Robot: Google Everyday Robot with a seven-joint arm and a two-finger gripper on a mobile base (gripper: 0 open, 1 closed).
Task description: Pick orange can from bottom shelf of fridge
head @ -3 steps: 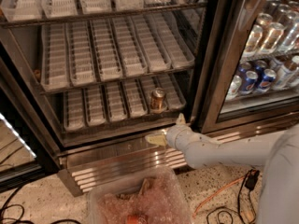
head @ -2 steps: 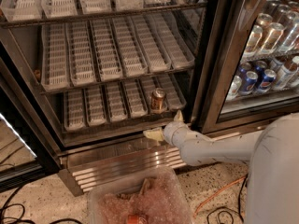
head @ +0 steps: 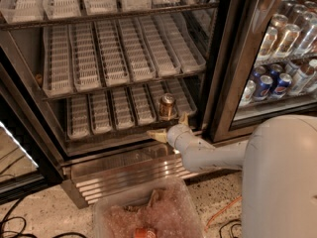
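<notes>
The orange can [head: 167,106] stands upright near the front of a right-hand lane of the bottom shelf [head: 106,114] in the fridge [head: 225,83]. Its body is coppery brown with a silver top. My gripper [head: 169,127] is open at the shelf's steel front ledge, just in front of and below the can. One cream fingertip [head: 154,136] points left along the ledge. The other fingertip [head: 184,118] sits to the right of the can's base. The gripper holds nothing. The white arm [head: 208,155] reaches in from the lower right.
Upper tray rows [head: 119,53] hang above the bottom shelf. A glass-fronted unit with blue and silver cans [head: 275,81] stands to the right. A clear plastic bin [head: 148,214] with a red can sits on the floor before the ribbed steel base [head: 124,172]. Cables lie at lower left.
The gripper has moved level and a little left toward the orange can, and the arm's body has come further into view at right. The can has not moved.
</notes>
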